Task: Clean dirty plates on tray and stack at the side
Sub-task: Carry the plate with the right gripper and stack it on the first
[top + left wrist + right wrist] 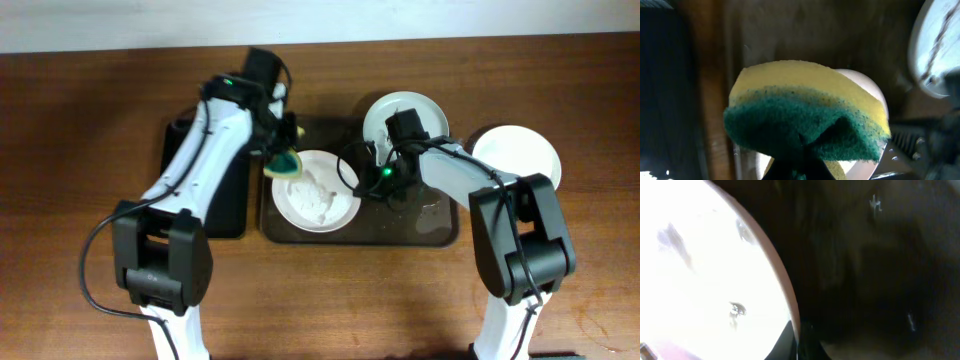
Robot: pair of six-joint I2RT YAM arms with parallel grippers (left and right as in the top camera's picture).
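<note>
Table: we see a brown wooden table.
Middle: large dark brown rectangular tray.
Just left of it: narrower black tray.
Right: small round white plate, on bare wood.

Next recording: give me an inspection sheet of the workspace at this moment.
Surface: brown wooden table.
Job's things: the tray holds the centre plate and the rear plate; the third plate sits on the table to its right.
Clutter: black tray.
Grippers: left gripper shut on sponge; right gripper at the centre plate's rim, state unclear.
Cables: black cable by the left arm's base.
Surroundings: pale strip beyond the far edge.
</note>
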